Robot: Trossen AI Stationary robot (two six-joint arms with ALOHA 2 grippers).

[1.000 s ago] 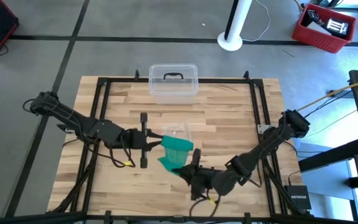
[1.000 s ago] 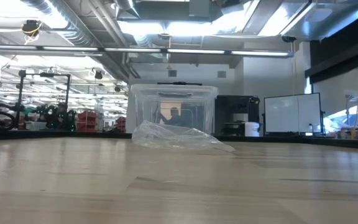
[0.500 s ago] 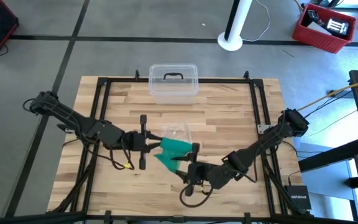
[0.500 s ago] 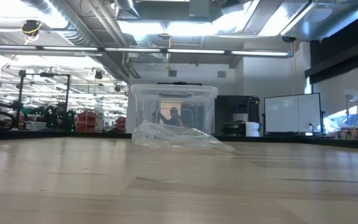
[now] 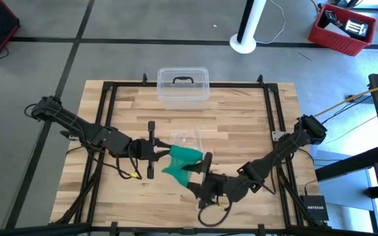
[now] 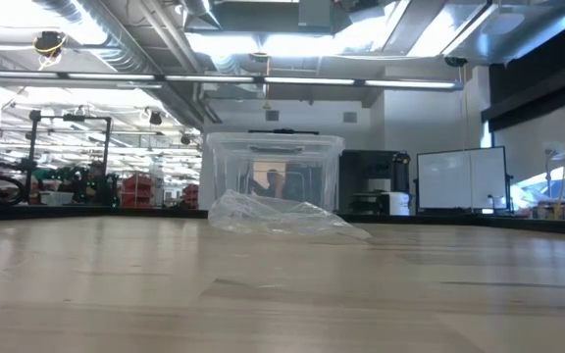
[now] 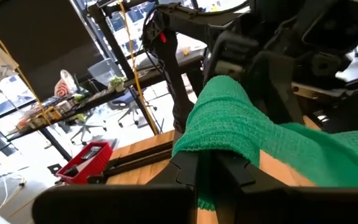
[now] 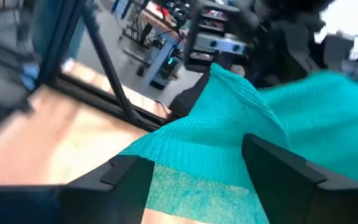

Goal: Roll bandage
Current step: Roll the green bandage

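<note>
The teal-green bandage [image 5: 184,156] hangs in the air above the middle of the table, between my two grippers. My left gripper [image 5: 165,152] comes at it from the table's left and is shut on it. In the left wrist view the bandage [image 7: 229,124] is wound into a thick lump just past the shut gripper [image 7: 209,171]. My right gripper [image 5: 201,167] comes from the near right and stands open. Its fingers lie on either side of the bandage's loose flat strip [image 8: 229,124]. My left gripper pinches the wound end of the bandage [image 7: 207,152] between its two fingers, which lie level and come from the table's left. The lump bulges over the fingertips and the strip runs on toward my right gripper, clear of the table. Whether my right gripper's open fingers [image 8: 284,168] touch the strip, I cannot tell.
A crinkled clear plastic wrapper [image 5: 188,139] lies on the wood just beyond the bandage, also in the low view [image 6: 278,216]. A clear lidded box [image 5: 183,85] stands at the table's far edge. Black frame rails [image 5: 107,98] run along both sides.
My right gripper has opened and let go of the bandage, staying close by it. The bandage's end toward the right arm has slackened and looks narrower from above. My left gripper keeps its hold in place.
</note>
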